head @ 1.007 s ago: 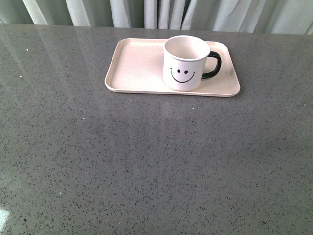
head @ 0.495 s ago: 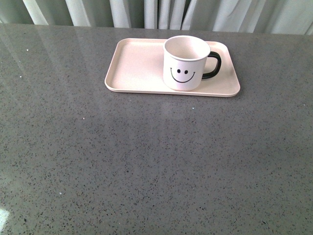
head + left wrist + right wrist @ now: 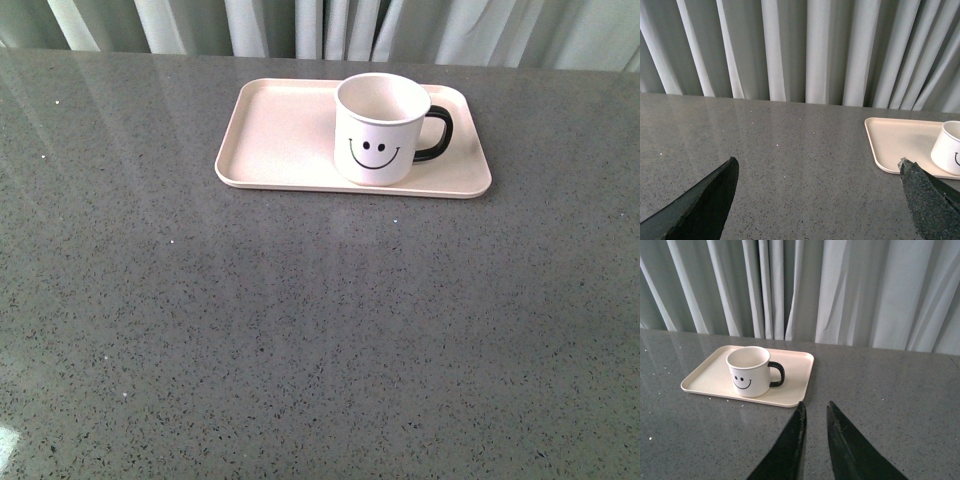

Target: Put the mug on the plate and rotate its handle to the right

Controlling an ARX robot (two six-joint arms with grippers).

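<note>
On the plate [image 3: 290,135], toward its right half, the mug [image 3: 378,128] stands upright, exactly where it stood a second ago; nothing in the front view has shifted, and neither arm shows there. Its handle [image 3: 437,134] sticks out to the right, over the plate's right end. The plate itself lies on the far part of the grey speckled bench [image 3: 300,330], close before the pale curtain [image 3: 320,25].

No brand or lettering can be read anywhere; the only print is the black smiley face on the mug's side that faces the robot.

Left of the plate, the left gripper [image 3: 817,200] hangs over bare bench with its jaws spread wide and nothing between them; one dark finger [image 3: 700,207] shows at each lower corner of the left wrist view, the plate's left end and the mug's edge just beyond.

Right of the plate and nearer the robot, the right gripper [image 3: 815,412] has its jaws almost together, a thin gap left, gripping nothing.
</note>
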